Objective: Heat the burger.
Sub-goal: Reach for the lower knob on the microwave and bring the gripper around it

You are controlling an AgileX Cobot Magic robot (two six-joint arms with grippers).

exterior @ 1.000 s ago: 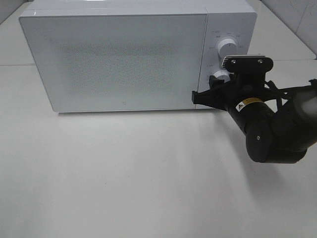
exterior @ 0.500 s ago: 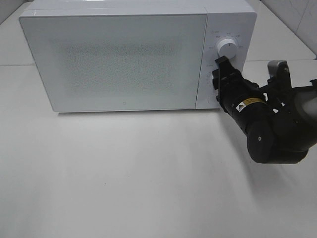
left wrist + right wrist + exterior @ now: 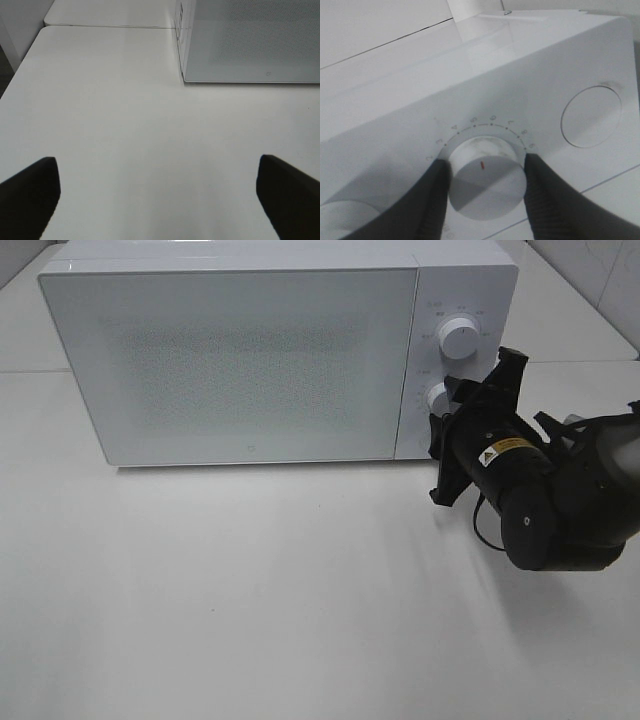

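The burger is out of view; the white microwave (image 3: 240, 360) stands with its door shut. My right gripper (image 3: 440, 408) reaches to the control panel and is shut on the lower knob (image 3: 437, 397). In the right wrist view the two dark fingers (image 3: 432, 200) clasp opposite sides of that white knob (image 3: 485, 155), whose red mark faces the camera under a dotted scale. My left gripper (image 3: 157, 175) hangs open over bare table left of the microwave's front corner (image 3: 184, 77), with nothing between its fingers.
The upper knob (image 3: 459, 336) sits just above the held one. A white table (image 3: 250, 580) spreads in front of the microwave, with a seam and a second table surface behind it. The right arm's bulky black wrist (image 3: 545, 510) hovers above the table's right side.
The right wrist has rolled around its own axis while staying at the lower knob, so its fingers and camera bracket now stand at a different angle.
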